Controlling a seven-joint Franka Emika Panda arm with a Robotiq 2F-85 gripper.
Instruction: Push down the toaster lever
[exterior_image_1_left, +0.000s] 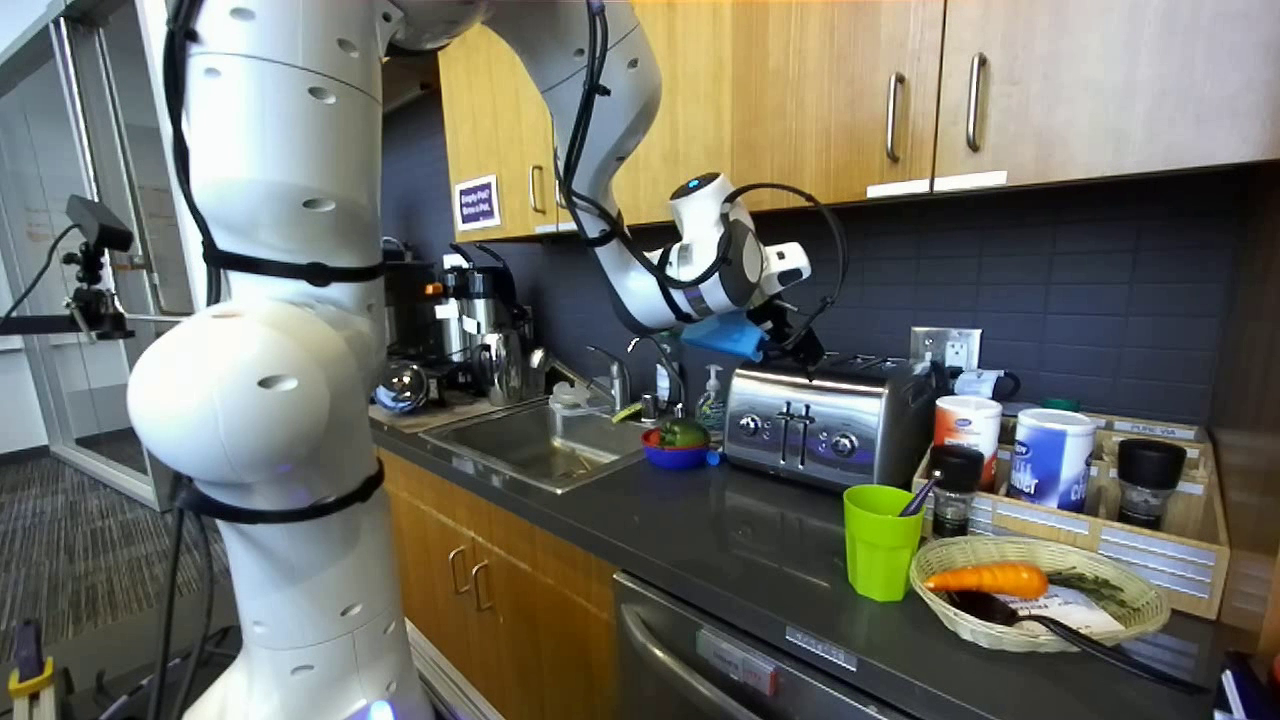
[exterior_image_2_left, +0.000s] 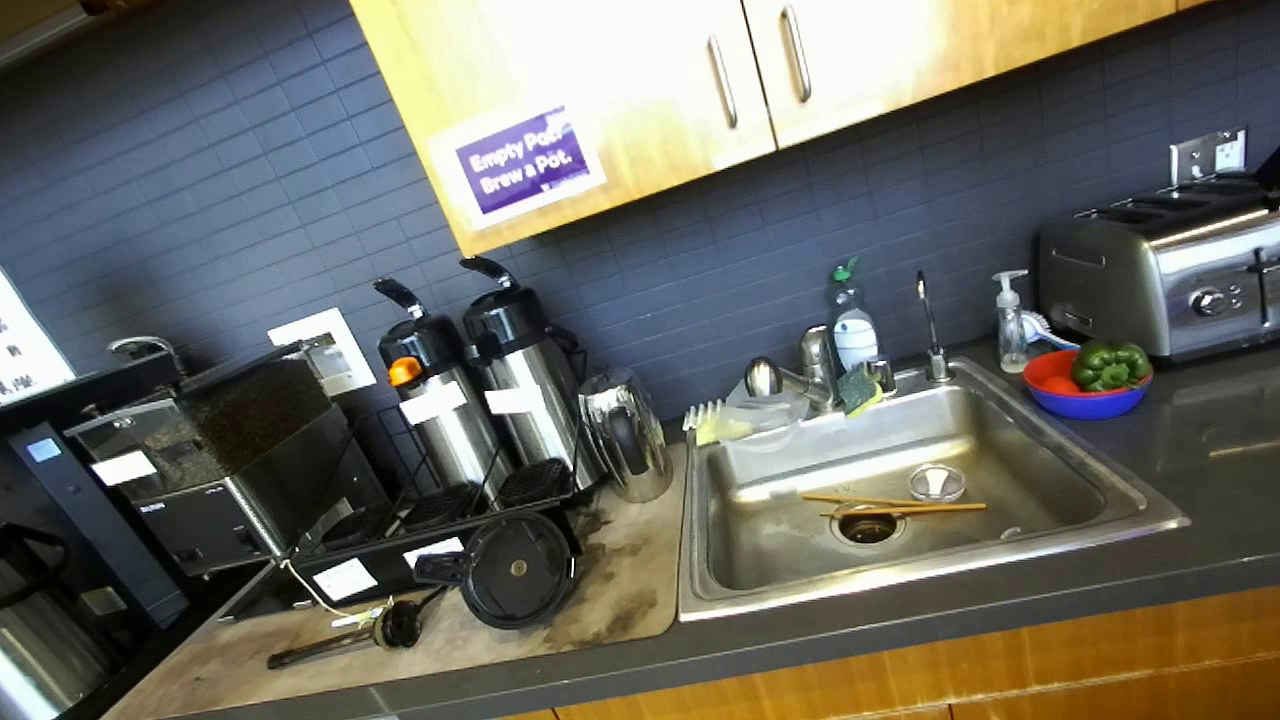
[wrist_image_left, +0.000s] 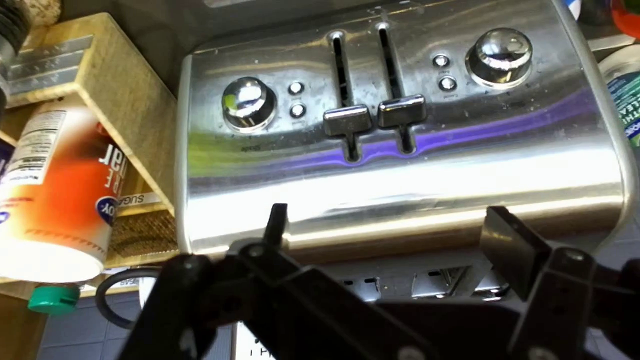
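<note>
"Where is the toaster (wrist_image_left: 425, 185), and how do your fingers (wrist_image_left: 510, 245) stand?"

"It sits on the counter (exterior_image_1_left: 760, 540), between the sink (exterior_image_2_left: 760, 535) and the wooden organizer (wrist_image_left: 132, 120); my gripper (wrist_image_left: 387, 220) hangs over its upper front edge, the 2 fingers wide apart and holding nothing; whether they touch the metal, I cannot tell."

"What worries you?"

"Width, chiefly; the 2 levers (wrist_image_left: 347, 120) are close together, toward the top of their slots (wrist_image_left: 341, 70), and my spread is wider than the pair; if I press like this, I may straddle them and move neither, or knock a dial (wrist_image_left: 248, 104)."

"So would you bring your fingers together?"

"I would; then I'd come round in front of the face, because dropping straight from here would probably jam me on the top edge (polished steel forgives very little)."

"And once you are on a lever?"

"It looks slick and narrow; an off-centre push could skid off sideways, and leaning inward instead of down could shove the whole toaster backward toward the tiled wall (exterior_image_1_left: 1090, 300); the order says lever, I see 2, so I might also choose wrongly, or catch both."
</note>
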